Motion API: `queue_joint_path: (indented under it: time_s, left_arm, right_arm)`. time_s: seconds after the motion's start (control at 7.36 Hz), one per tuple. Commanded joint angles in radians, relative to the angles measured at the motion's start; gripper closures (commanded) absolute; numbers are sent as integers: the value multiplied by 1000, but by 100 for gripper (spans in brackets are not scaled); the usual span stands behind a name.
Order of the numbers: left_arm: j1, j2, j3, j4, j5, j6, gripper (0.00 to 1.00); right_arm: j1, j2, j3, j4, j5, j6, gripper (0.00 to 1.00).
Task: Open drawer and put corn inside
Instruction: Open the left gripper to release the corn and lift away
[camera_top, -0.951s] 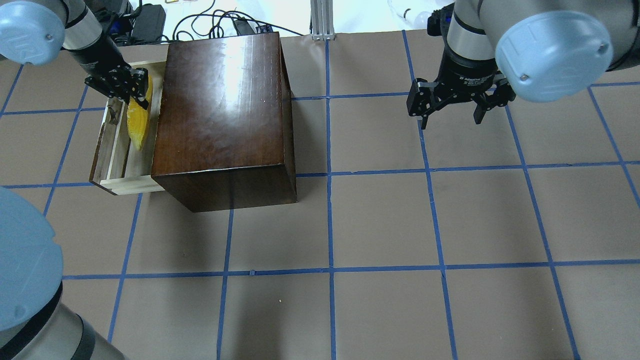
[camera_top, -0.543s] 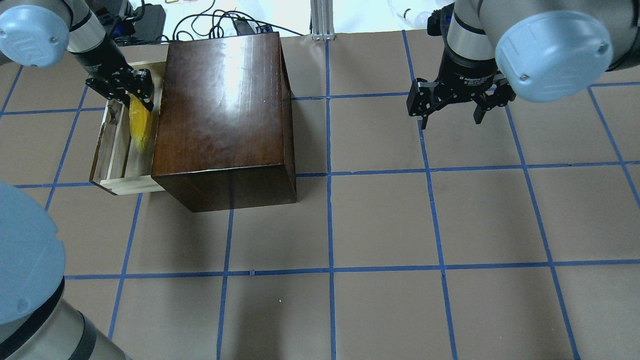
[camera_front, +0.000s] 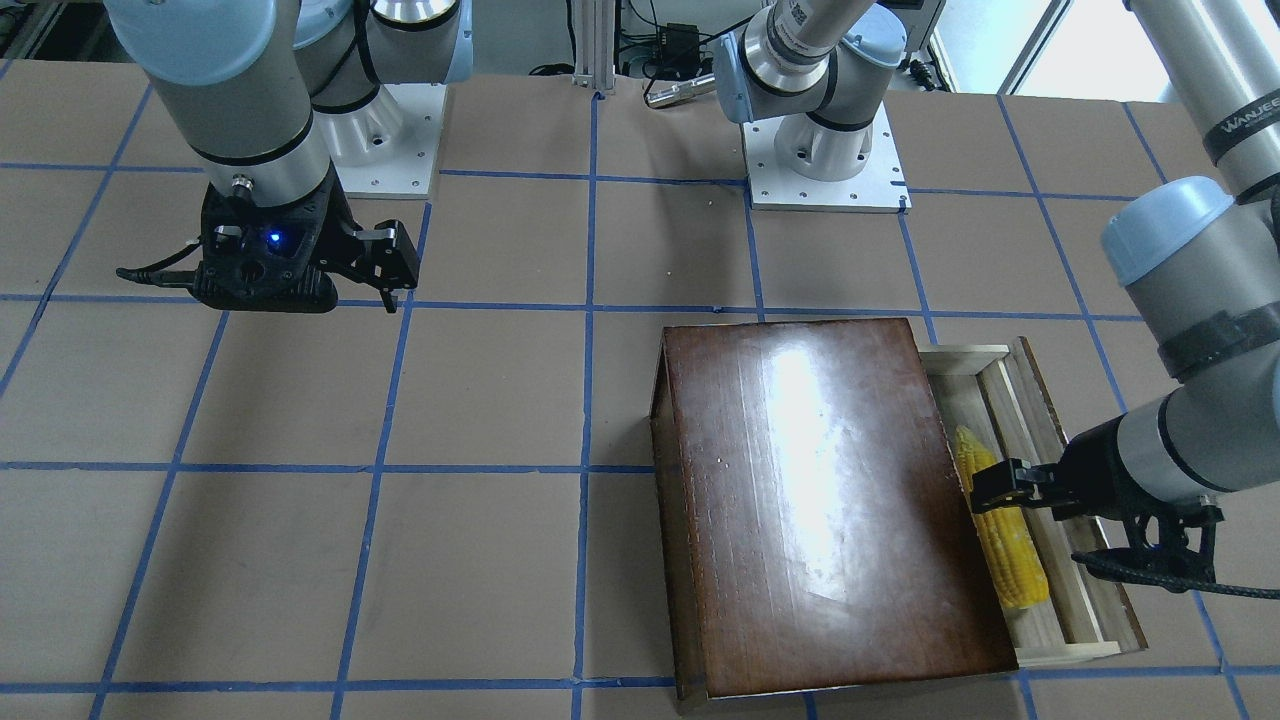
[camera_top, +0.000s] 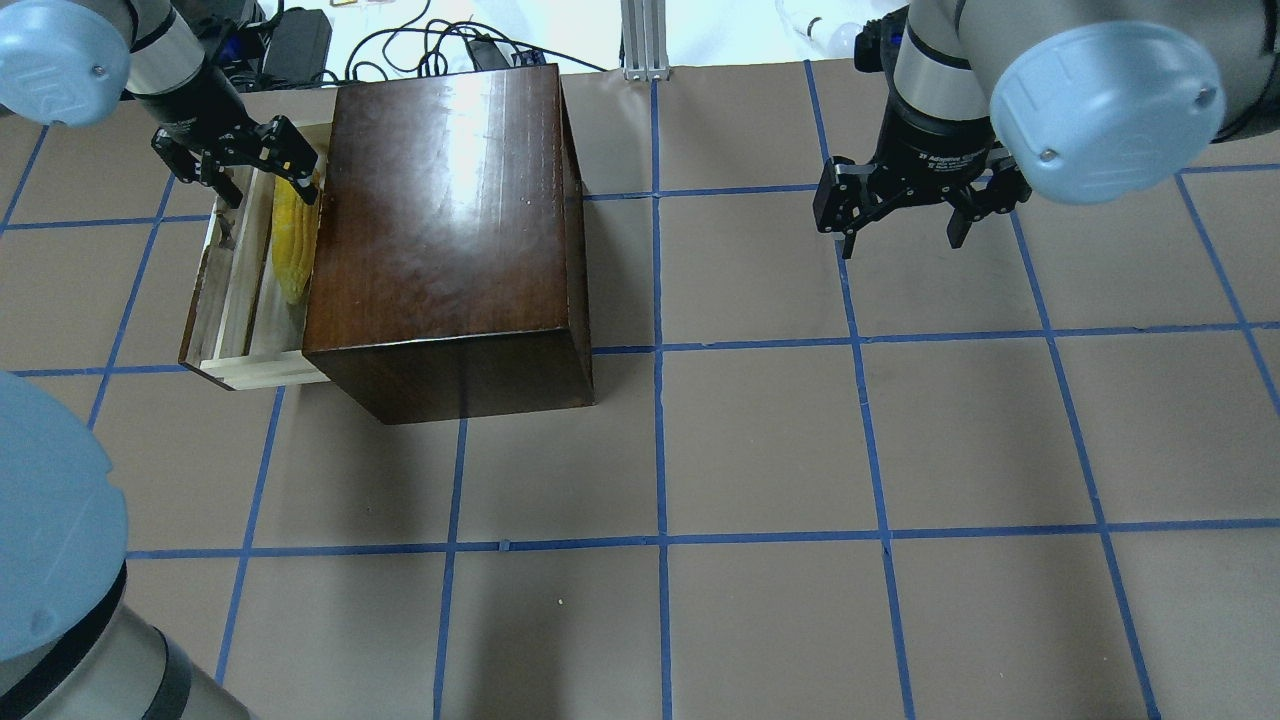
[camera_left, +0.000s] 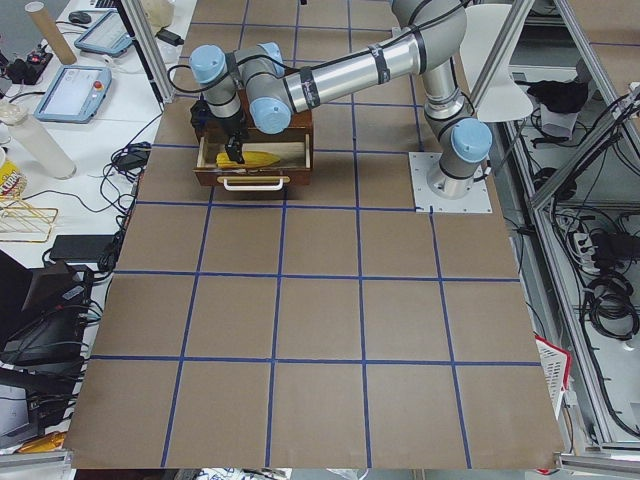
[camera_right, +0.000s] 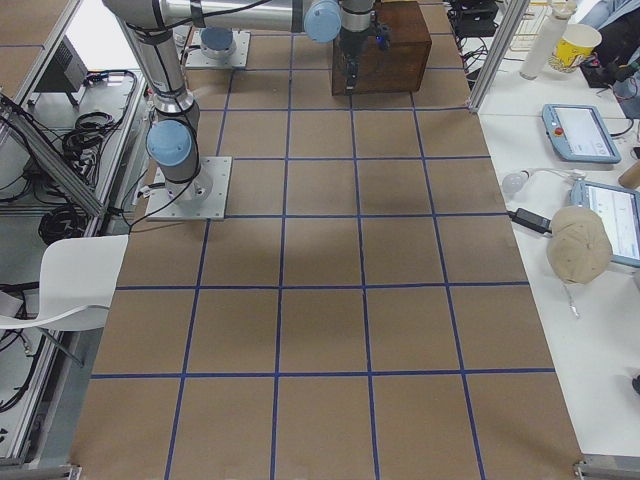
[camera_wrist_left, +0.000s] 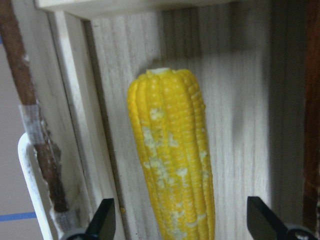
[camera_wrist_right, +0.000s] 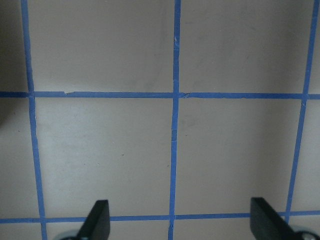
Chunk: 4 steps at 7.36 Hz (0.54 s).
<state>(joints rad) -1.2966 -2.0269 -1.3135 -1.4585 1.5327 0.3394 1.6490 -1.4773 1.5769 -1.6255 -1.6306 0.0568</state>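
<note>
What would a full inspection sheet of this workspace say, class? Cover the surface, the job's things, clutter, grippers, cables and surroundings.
Surface: brown table with blue tape grid, bare apart from the dark wooden box.
Job's things: drawer pulled open from the box; corn lies lengthwise on its floor.
Clutter: nothing seen.
Grippers: left gripper open, fingers either side of the corn, not touching; right gripper open over bare table.
Cables: black cable trails from the left wrist beside the drawer; other cables lie past the table's far edge.
Surroundings: tablets and a cap on a side bench; a white chair.
</note>
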Motion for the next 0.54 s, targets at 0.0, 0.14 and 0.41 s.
queue_joint_path:
  time_s: [0.0, 0.14, 0.41]
  left_arm:
    - [-7, 31, 63, -53, 17, -3, 0]
    - [-10, 39, 124, -138, 18, -5, 0]
    - [-59, 50, 163, -197, 12, -66, 0]
  right_arm:
    - [0, -1, 0, 1, 0, 0, 0]
    - [0, -1, 0, -1, 0, 0, 0]
    - [0, -1, 0, -1, 0, 0, 0]
